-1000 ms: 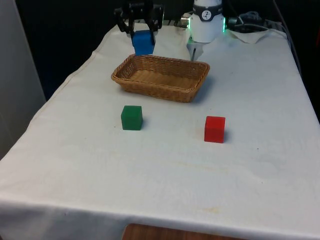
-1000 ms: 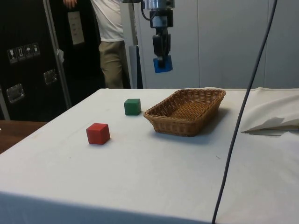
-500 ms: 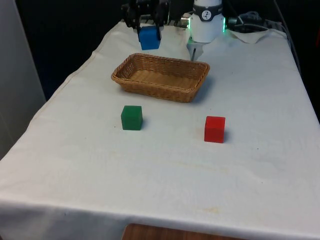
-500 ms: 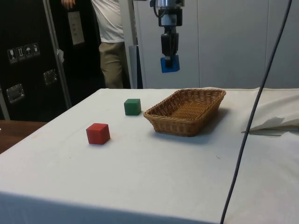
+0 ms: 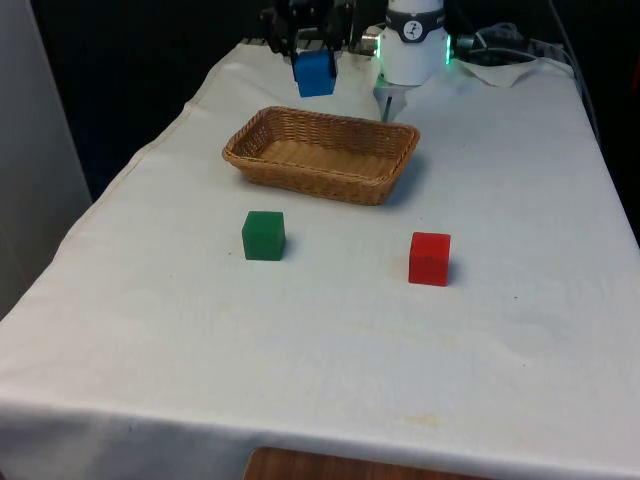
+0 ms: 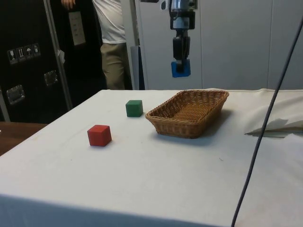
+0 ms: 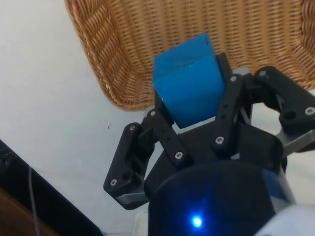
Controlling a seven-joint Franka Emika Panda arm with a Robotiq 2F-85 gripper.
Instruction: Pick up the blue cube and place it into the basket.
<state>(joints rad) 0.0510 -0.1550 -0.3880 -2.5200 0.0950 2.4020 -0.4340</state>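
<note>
blue cube (image 5: 315, 73) clamped in gripper (image 5: 313, 62), upper middle of front view | pickup done | above basket (image 5: 320, 155) far rim | left: lower, let go

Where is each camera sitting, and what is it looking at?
Front view: looks along the table toward the far end; the gripper holds the blue cube above the basket.
Side view: sits beside the table, looking across the red cube and green cube; gripper hangs overhead, a person stands behind.
Wrist view: sits on the wrist, looking down past the fingers at cube and basket.
All three share cube and basket.
</note>
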